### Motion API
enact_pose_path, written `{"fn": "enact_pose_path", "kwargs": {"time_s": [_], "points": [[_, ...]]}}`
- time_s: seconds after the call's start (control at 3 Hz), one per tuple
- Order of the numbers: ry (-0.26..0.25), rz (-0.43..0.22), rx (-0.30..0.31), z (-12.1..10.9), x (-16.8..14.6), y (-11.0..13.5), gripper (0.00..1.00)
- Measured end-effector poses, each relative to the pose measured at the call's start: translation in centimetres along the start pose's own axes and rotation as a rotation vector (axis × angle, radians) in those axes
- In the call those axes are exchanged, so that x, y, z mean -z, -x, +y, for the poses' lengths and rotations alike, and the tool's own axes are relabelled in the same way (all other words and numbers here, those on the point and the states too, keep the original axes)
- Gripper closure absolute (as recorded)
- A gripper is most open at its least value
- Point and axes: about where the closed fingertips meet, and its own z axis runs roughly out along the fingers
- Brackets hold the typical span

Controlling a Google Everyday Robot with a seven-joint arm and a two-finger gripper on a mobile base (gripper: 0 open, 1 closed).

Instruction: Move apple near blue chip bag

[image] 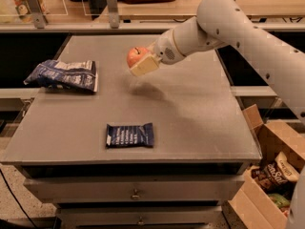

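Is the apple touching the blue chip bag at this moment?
Apart. The camera view shows a stretch of table between the apple, held by the gripper above the table's middle, and the blue chip bag at left.
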Motion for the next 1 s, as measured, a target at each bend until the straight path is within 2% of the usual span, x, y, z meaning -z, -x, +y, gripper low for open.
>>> {"fn": "enact_pose_path", "kwargs": {"time_s": [0.33, 0.67, 1.0], "points": [[0.064, -0.031, 0.049, 2.0, -0.1, 3.6, 1.0], [0.124, -0.025, 0.099, 4.3, -2.0, 6.2, 1.0], [0.171, -0.002, 0.134, 6.3, -4.8, 7.4, 1.0]]}}
